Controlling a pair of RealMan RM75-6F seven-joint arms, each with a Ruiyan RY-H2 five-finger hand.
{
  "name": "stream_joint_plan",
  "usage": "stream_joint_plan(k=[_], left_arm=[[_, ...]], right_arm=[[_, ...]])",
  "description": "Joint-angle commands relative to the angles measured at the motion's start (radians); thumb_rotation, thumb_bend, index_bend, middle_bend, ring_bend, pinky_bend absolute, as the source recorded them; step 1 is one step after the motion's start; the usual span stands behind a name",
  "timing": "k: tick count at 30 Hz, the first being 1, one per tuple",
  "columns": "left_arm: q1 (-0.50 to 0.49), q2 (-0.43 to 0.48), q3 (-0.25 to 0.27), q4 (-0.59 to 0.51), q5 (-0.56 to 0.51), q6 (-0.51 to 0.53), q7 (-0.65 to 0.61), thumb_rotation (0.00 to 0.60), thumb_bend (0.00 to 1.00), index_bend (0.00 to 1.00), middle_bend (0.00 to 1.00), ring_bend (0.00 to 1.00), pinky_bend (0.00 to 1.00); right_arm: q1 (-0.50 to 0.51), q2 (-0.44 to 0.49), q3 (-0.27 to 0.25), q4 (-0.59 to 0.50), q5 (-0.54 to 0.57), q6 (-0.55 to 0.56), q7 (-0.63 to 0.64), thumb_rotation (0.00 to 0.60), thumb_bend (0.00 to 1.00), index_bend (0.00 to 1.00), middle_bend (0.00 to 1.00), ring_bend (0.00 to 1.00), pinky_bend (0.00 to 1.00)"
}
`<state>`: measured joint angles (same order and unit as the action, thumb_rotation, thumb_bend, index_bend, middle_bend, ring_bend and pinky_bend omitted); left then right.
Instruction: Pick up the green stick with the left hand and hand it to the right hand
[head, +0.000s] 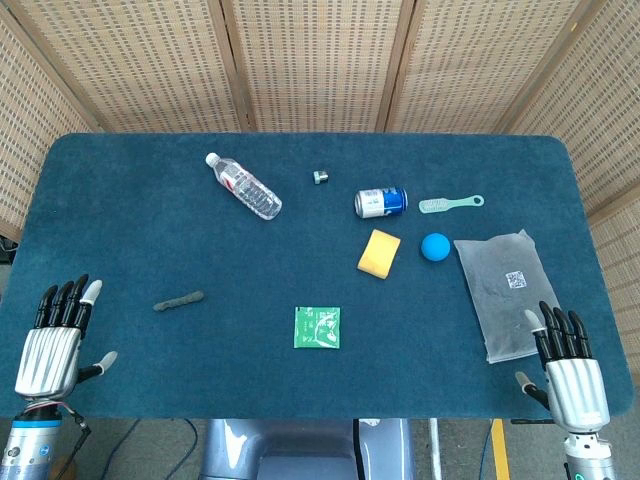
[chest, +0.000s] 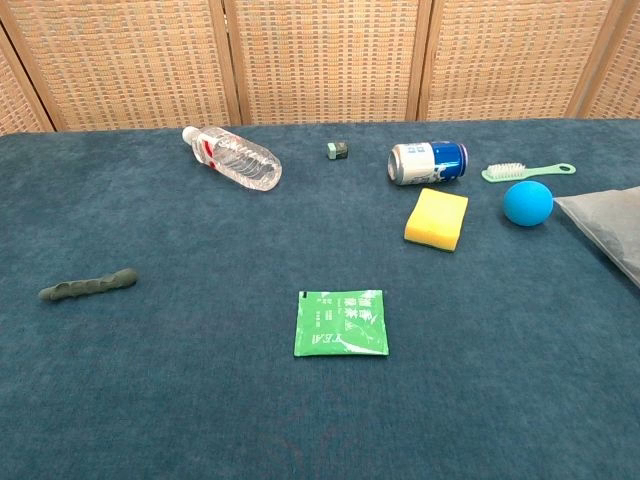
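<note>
Green stick (head: 179, 301) lies flat on the table (head: 120, 200), long axis roughly left-right, right end tipped slightly away from the robot. It sits just right of and ahead of the left hand (head: 55, 340) fingertips, not touching. Dull green, knobbly along its length. Right hand (head: 570, 365) well apart. Both hands spread, holding nothing; only head view shows them, chest view shows the stick's ridges better.

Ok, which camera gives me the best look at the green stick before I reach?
Chest view: the green stick appears larger, its bumpy outline clear. Head view shows it smaller, but together with the left hand.
</note>
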<state>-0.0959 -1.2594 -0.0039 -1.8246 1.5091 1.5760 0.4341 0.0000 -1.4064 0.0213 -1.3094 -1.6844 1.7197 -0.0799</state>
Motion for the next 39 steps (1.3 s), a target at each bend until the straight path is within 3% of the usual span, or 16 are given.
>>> stream_joint_plan(k=[1, 5, 9, 14, 18, 22, 39], left_arm=[[-0.003, -0.004, -0.001, 0.009, 0.005, -0.009, -0.008, 0.6, 0.0, 0.0, 0.0, 0.0, 0.0], [-0.029, -0.023, -0.02, 0.044, -0.032, -0.069, -0.049, 0.6, 0.01, 0.0, 0.0, 0.0, 0.0], [-0.074, -0.049, -0.062, 0.088, -0.116, -0.162, -0.107, 0.6, 0.09, 0.02, 0.0, 0.0, 0.0], [-0.157, -0.103, -0.132, 0.173, -0.254, -0.319, -0.16, 0.6, 0.25, 0.29, 0.0, 0.0, 0.0], [-0.221, -0.17, -0.175, 0.277, -0.343, -0.402, -0.146, 0.6, 0.3, 0.42, 0.0, 0.0, 0.0], [-0.255, -0.21, -0.186, 0.34, -0.384, -0.443, -0.13, 0.6, 0.43, 0.44, 0.0, 0.0, 0.0], [-0.301, -0.295, -0.17, 0.456, -0.485, -0.537, -0.145, 0.6, 0.43, 0.47, 0.0, 0.0, 0.0]], right_arm=[[-0.001, 0.007, -0.001, -0.013, 0.005, -0.007, -0.005, 0.6, 0.0, 0.0, 0.0, 0.0, 0.0], [-0.002, 0.007, -0.004, -0.017, 0.0, -0.007, 0.0, 0.6, 0.0, 0.0, 0.0, 0.0, 0.0], [0.0, 0.008, -0.003, -0.017, 0.007, -0.016, 0.009, 0.6, 0.0, 0.0, 0.0, 0.0, 0.0], [0.008, 0.012, 0.004, -0.021, 0.021, -0.037, 0.028, 0.6, 0.0, 0.0, 0.0, 0.0, 0.0], [0.014, 0.013, 0.006, -0.02, 0.028, -0.052, 0.035, 0.6, 0.0, 0.0, 0.0, 0.0, 0.0], [0.016, 0.012, 0.008, -0.017, 0.035, -0.059, 0.04, 0.6, 0.0, 0.0, 0.0, 0.0, 0.0], [0.022, 0.012, 0.013, -0.008, 0.047, -0.071, 0.068, 0.6, 0.0, 0.0, 0.0, 0.0, 0.0]])
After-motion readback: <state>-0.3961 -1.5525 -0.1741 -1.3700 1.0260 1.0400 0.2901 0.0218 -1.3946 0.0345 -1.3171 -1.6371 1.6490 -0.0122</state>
